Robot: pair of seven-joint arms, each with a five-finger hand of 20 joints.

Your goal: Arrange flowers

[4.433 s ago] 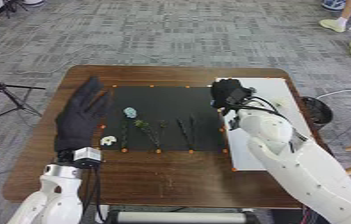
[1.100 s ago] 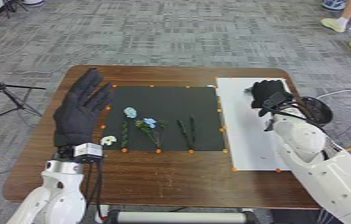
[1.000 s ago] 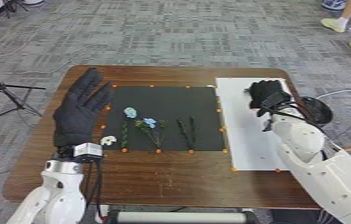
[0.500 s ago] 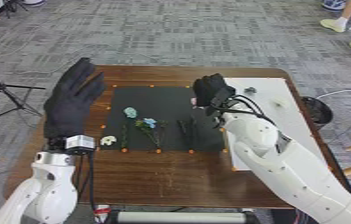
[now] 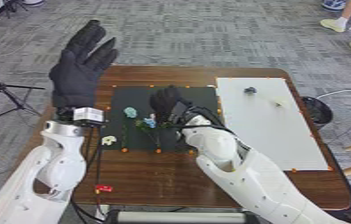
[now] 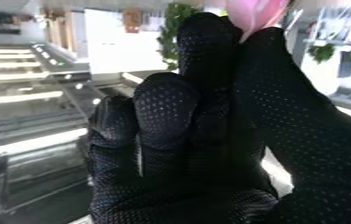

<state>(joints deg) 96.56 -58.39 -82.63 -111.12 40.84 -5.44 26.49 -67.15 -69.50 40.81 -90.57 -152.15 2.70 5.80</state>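
Pink flower (image 6: 254, 14) pinched by right hand (image 5: 166, 104) over dark mat (image 5: 134, 96); left hand (image 5: 76, 82), fingers straight, crosses table (image 5: 154, 181) edge.

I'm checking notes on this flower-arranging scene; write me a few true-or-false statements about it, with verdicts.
1. The right hand pinches a pink flower. True.
2. The left hand is curled round a stem. False: the left hand's fingers are straight and it holds nothing.
3. A white flower lies by the left edge of the black mat. True.
4. The right hand is over the white board. False: it is over the black mat.
5. The black bin stands on the table. False: it is off the table, beyond its right edge.
6. A small dark bloom lies on the white board. True.
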